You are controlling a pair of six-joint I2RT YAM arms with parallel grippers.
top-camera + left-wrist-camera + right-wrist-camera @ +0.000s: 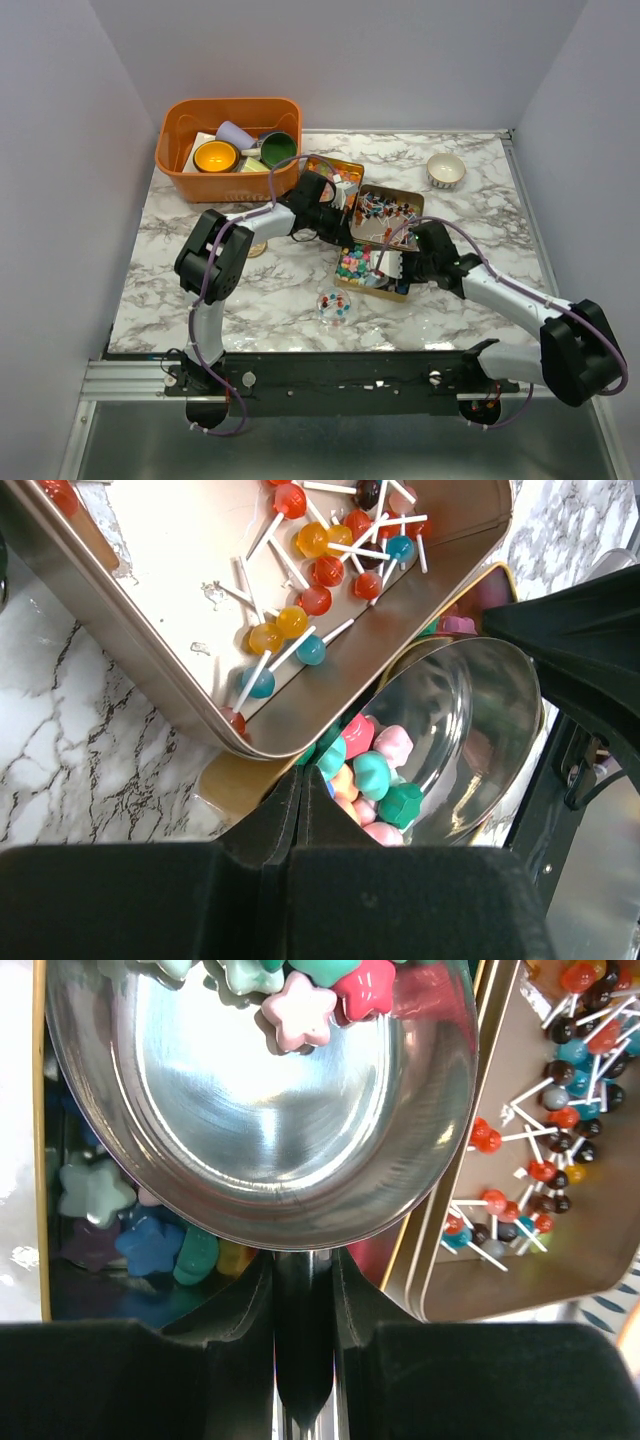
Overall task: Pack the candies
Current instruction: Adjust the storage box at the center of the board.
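Note:
My right gripper (303, 1270) is shut on the handle of a steel bowl (270, 1140), which holds star-shaped pastel candies (300, 1005) at its far rim. The bowl is tilted over a gold tin (42, 1260) of bright star candies (150, 1245). In the top view the right gripper (400, 262) is at that tin (352, 283). My left gripper (297, 785) is shut and looks empty. It is beside the bowl (480, 720) and its candies (375, 775), below the corner of a lollipop tin (170, 600). In the top view the left gripper (335, 208) is between the tins.
The lollipop tin (408, 197) lies behind the candy tin, with another open tin (350, 166) to its left. An orange basket (170, 150) of bowls is at the back left. A white bowl (446, 170) is at the back right. A clear candy jar (333, 305) and a gold lid (258, 248) lie nearer.

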